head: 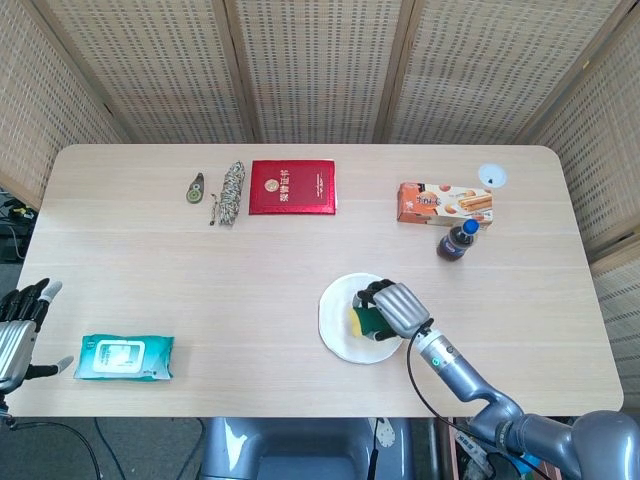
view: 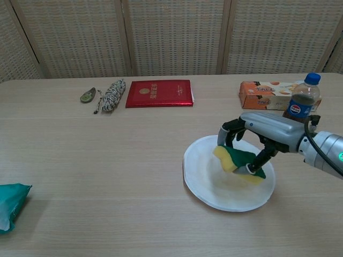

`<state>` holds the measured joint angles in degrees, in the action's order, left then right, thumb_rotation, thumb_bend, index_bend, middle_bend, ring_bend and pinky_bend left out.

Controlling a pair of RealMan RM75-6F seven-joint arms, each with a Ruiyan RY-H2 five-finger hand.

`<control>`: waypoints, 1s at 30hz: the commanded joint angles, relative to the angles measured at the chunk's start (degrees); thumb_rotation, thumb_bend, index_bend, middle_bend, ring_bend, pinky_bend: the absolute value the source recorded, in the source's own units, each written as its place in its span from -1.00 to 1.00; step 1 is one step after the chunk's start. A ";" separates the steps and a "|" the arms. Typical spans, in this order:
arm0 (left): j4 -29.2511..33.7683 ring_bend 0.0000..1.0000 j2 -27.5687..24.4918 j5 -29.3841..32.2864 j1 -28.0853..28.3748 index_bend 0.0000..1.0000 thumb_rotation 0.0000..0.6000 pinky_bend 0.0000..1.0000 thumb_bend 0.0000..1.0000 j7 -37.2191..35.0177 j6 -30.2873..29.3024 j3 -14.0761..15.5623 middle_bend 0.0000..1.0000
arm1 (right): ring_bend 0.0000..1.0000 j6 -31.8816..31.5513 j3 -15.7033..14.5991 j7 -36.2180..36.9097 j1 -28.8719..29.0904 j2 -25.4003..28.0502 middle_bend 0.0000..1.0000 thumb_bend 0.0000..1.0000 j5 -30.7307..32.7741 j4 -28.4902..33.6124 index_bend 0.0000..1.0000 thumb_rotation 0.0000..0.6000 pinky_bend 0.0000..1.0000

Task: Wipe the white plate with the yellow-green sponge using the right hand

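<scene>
The white plate [head: 337,320] [view: 206,179] lies on the table, right of centre and near the front. My right hand [head: 392,307] [view: 257,136] holds the yellow-green sponge [head: 365,322] [view: 236,163] over the middle of the plate, yellow side toward the plate's left. Whether the sponge touches the plate surface I cannot tell. My left hand [head: 18,325] hangs at the table's front left corner, holding nothing, fingers apart; the chest view does not show it.
A cola bottle [head: 456,241] [view: 302,98] and a snack box [head: 444,203] [view: 266,94] stand behind the plate to the right. A red booklet [head: 292,186], a rope bundle [head: 230,192] and a small tag [head: 196,187] lie at the back. A teal wipes pack [head: 125,357] sits front left.
</scene>
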<state>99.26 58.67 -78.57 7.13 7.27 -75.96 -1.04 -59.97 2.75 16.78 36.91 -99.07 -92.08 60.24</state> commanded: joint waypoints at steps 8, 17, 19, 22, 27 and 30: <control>-0.09 -1.00 0.38 0.48 0.36 -1.00 1.00 -1.00 -1.00 0.83 0.60 0.06 -1.00 | -0.36 -0.28 -1.43 1.35 0.34 -1.80 0.01 -0.58 -0.60 -1.32 -0.16 1.00 -0.39; -0.12 -1.00 0.44 0.81 0.54 -1.00 1.00 -1.00 -1.00 0.86 0.80 0.02 -1.00 | -0.36 1.01 -2.01 0.29 0.75 -4.20 0.01 -0.57 0.09 -3.84 -0.16 1.00 -0.39; -0.08 -1.00 0.38 0.70 0.54 -1.00 1.00 -1.00 -1.00 0.79 0.74 0.07 -1.00 | -0.36 1.48 -2.10 0.24 0.73 -4.65 0.01 -0.57 0.50 -4.59 -0.16 1.00 -0.39; -0.09 -1.00 0.34 0.73 0.54 -1.00 1.00 -1.00 -1.00 0.62 0.75 0.09 -1.00 | -0.36 1.67 -2.27 -0.12 0.63 -5.28 0.01 -0.57 0.76 -5.88 -0.16 1.00 -0.39; -0.05 -1.00 0.18 0.71 0.54 -1.00 1.00 -1.00 -1.00 0.38 0.75 0.15 -1.00 | -0.36 1.66 -2.66 0.20 0.40 -6.09 0.01 -0.57 0.94 -7.52 -0.16 1.00 -0.39; -0.06 -1.00 0.12 0.62 0.53 -1.00 1.00 -1.00 -1.00 0.33 0.71 0.20 -1.00 | -0.36 1.71 -2.96 0.59 0.19 -6.42 0.01 -0.57 1.02 -8.19 -0.16 1.00 -0.39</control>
<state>99.21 58.80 -77.94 7.67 7.60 -75.24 -0.85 -58.27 -0.11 17.25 37.18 -105.38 -91.08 52.19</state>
